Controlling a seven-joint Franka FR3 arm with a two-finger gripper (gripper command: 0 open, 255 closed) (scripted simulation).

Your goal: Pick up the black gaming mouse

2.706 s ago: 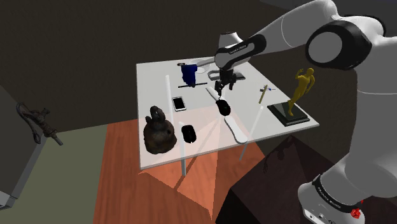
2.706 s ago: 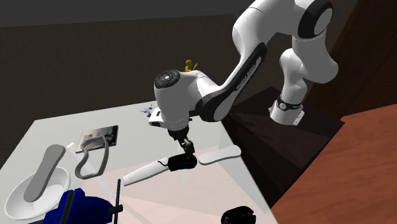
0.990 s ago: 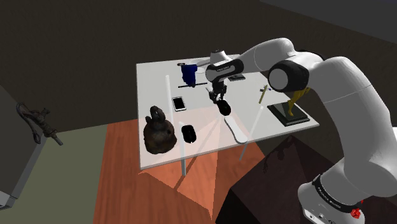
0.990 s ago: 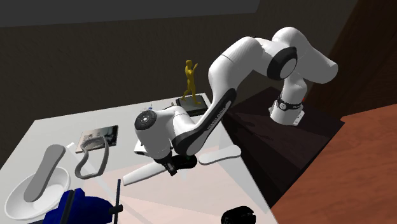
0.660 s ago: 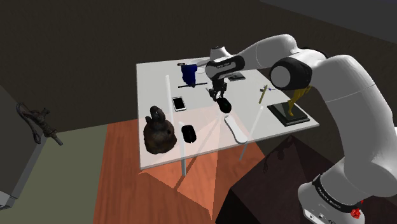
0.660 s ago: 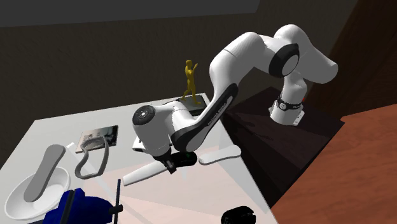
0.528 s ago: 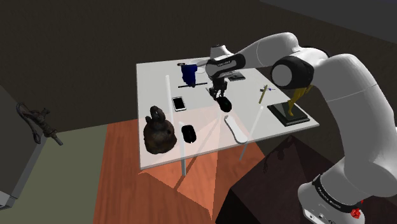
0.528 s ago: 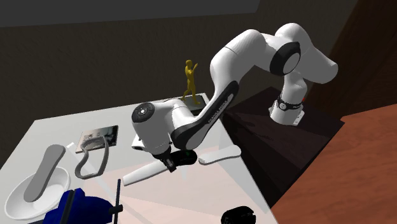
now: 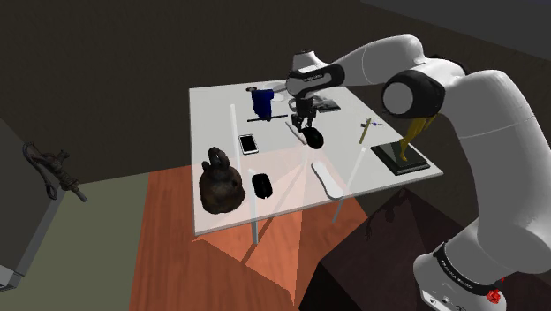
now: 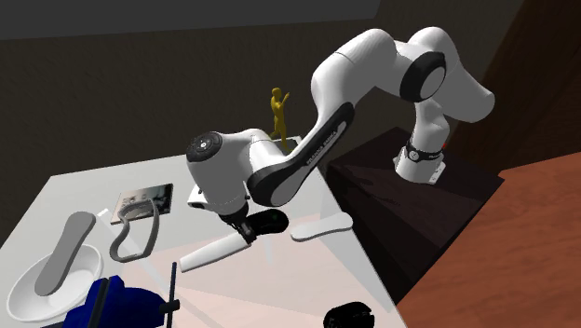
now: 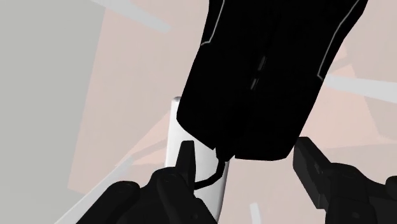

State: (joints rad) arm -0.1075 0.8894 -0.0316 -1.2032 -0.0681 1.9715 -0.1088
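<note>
The black gaming mouse (image 9: 313, 139) is clasped near one end by the gripper (image 9: 306, 132), whose fingers are closed part-way onto its sides. It is judged to hang just clear of the table (image 9: 212, 106), above its middle. In the wrist view the mouse is seen to reach well beyond the fingertips (image 11: 185, 159), so only an end hold is had. A slow, straight lift under a firm squeeze is advised, so that the long body is not swung loose. A white strip (image 10: 216, 250) lies just below the mouse and a second white piece (image 10: 321, 226) just beside it; neither is touched. In the shoulder view a phone (image 9: 248, 143) lies to the left, a blue object (image 9: 261, 102) at the far side, a dark rabbit figure at the near left and a gold figurine (image 9: 419, 119) well apart at the right. Nothing is judged to bar the way upward
</note>
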